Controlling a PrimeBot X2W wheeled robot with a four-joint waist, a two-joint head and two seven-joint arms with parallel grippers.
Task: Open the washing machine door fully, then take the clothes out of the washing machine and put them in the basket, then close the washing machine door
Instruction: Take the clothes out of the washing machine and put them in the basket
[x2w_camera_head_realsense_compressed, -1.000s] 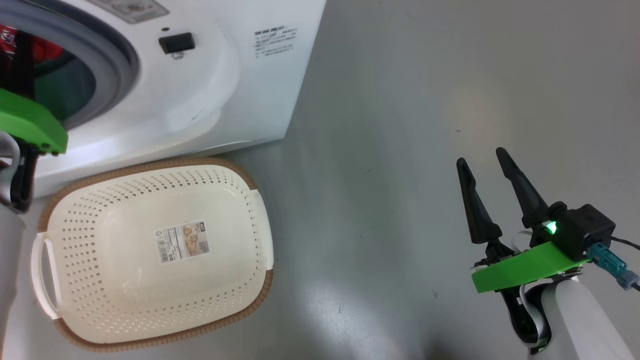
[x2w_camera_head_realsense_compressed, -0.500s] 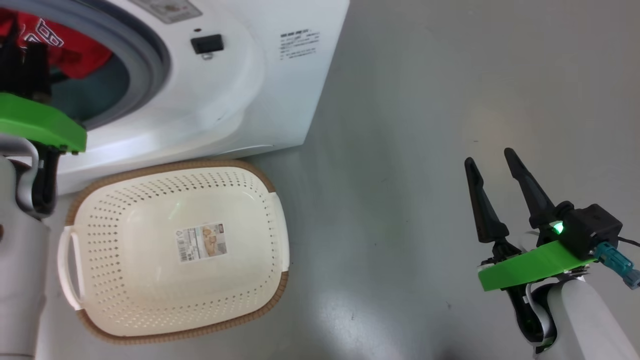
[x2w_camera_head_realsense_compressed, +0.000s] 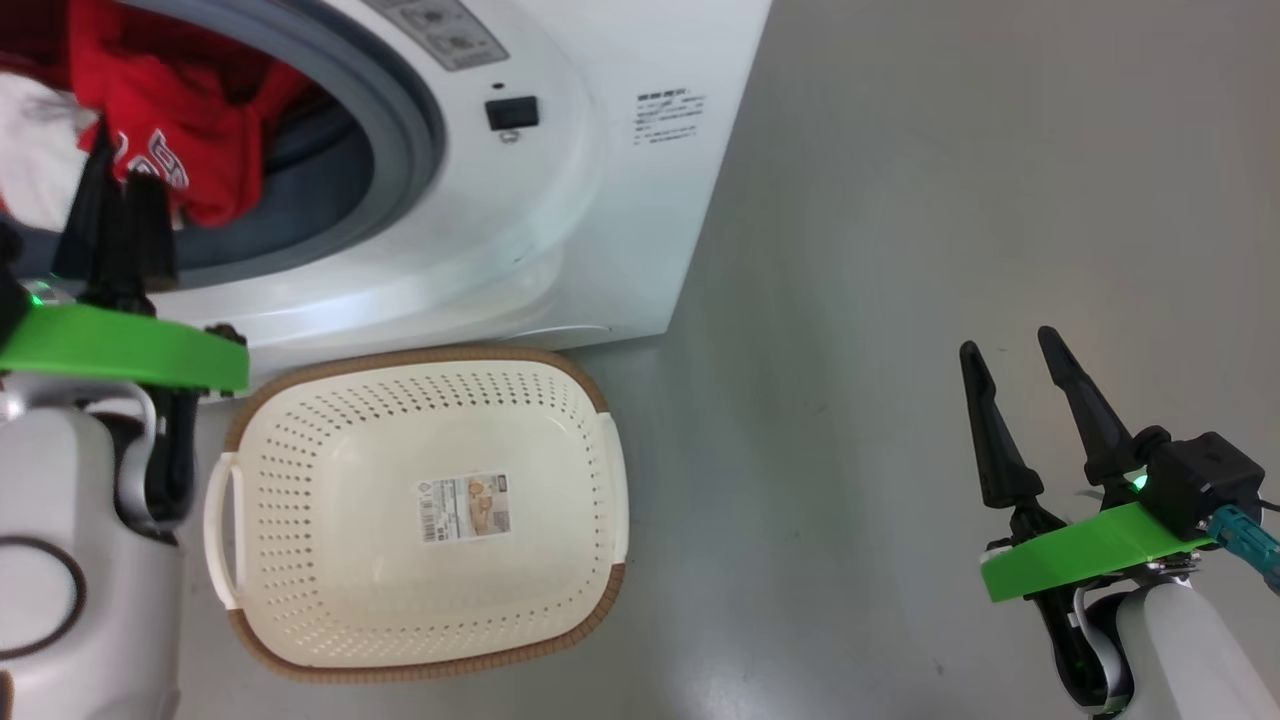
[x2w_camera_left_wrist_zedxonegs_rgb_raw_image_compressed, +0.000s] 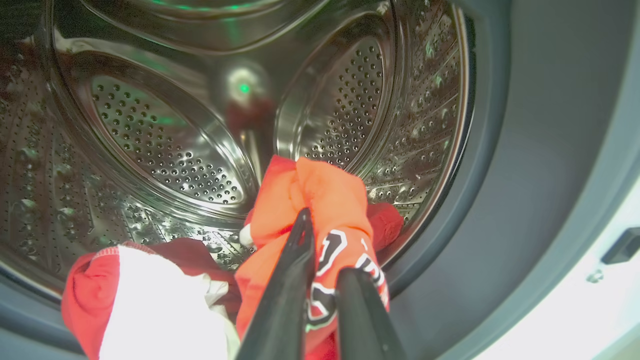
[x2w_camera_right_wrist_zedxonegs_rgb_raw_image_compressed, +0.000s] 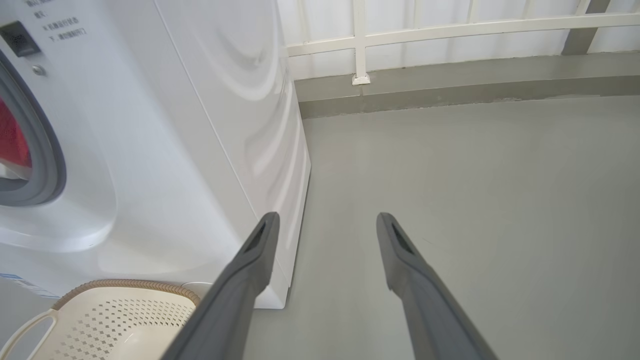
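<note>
Two dark, long-fingered end effectors sit nearest the robot. The right end effector (x2w_camera_head_realsense_compressed: 1008, 342) hangs over the bare grey floor (x2w_camera_head_realsense_compressed: 900, 200), fingers spread apart with nothing between them, well apart from the work. Just beyond, the cream-white perforated plastic basket with the brown woven-look rim (x2w_camera_head_realsense_compressed: 420, 355) stands on the floor against the foot of the big white front-loading washing machine (x2w_camera_head_realsense_compressed: 560, 230). It holds no garment, just its paper label (x2w_camera_head_realsense_compressed: 465, 507).

Farther in, the left end effector (x2w_camera_left_wrist_zedxonegs_rgb_raw_image_compressed: 327, 242) reaches through the grey rubber gasket (x2w_camera_head_realsense_compressed: 400, 110), fingers pinched together on a fold of the bright red garment with white lettering (x2w_camera_left_wrist_zedxonegs_rgb_raw_image_compressed: 320, 190). A second red piece with a white panel (x2w_camera_left_wrist_zedxonegs_rgb_raw_image_compressed: 150, 300) lies just beside it at the front of the perforated steel drum (x2w_camera_left_wrist_zedxonegs_rgb_raw_image_compressed: 165, 150).

By my reading, the washing machine door is already swung clear, since the mouth is unobstructed. The first garment is gripped but not yet out. What is left is to carry it to the basket, fetch the rest and close the door.

The left wrist view gives the pinch itself and the drum's depth, which the head view hides behind the arm. The head view places the basket below the opening. The right wrist view adds the machine's side panel (x2w_camera_right_wrist_zedxonegs_rgb_raw_image_compressed: 240, 100) and a white railing (x2w_camera_right_wrist_zedxonegs_rgb_raw_image_compressed: 360, 45) at the far wall.
</note>
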